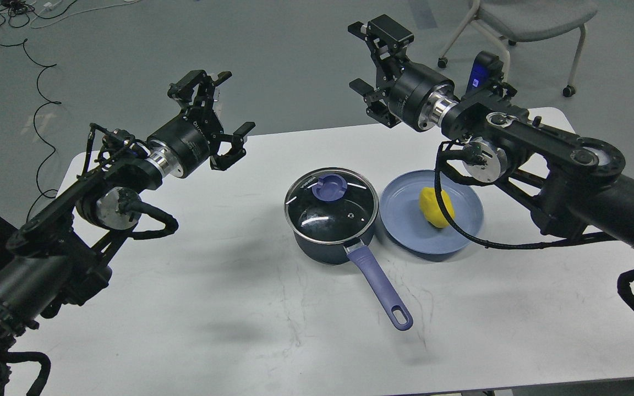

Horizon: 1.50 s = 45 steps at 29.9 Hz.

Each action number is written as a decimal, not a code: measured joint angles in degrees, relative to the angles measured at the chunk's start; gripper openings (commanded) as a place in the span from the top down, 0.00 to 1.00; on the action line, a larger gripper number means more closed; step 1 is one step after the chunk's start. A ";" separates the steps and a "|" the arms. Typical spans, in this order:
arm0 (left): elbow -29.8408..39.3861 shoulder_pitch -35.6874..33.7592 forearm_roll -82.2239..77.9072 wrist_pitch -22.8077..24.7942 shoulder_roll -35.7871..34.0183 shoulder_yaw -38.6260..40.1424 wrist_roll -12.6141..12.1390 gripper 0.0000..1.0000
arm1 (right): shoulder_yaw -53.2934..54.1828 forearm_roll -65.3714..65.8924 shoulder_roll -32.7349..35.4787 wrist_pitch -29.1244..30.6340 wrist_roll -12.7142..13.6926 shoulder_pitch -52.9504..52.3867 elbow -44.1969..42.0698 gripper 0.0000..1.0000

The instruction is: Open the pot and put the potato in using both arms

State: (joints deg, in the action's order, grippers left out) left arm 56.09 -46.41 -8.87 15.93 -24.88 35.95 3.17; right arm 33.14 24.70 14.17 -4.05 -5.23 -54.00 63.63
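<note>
1. Pot (331,220) at frame centre on the white table (185,308), glass lid (331,206) still seated, purple knob (329,187) on top; long handle (377,283) running toward lower right.
2. Potato (436,206) right of centre, lying on the blue plate (405,231), just beside the pot and not touching it.
3. Left gripper (223,113) in the upper left, fingers spread apart, holding nothing, raised clear of the table.
4. Right gripper (365,60) at upper centre, jaws likewise wide apart and empty.
5. Key relation: lid knob lying to the lower right of the left gripper; potato below and slightly right of the right gripper. Probably lid for the left arm, potato for the right, each well apart from its target.
6. Hard to make out: potato partly crossed by a black cable (460,231) of the right arm; pot interior mostly lost behind reflections on the lid.
</note>
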 measured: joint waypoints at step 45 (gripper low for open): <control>17.97 -3.53 -64.82 -13.97 -1.17 2.25 5.98 0.02 | 0.12 0.07 0.61 -0.37 -0.49 -0.67 0.00 0.00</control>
State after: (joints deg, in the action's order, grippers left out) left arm 74.06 -49.94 -73.69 1.96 -26.04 38.20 9.14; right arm 33.25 24.77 14.79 -4.41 -5.72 -54.67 63.63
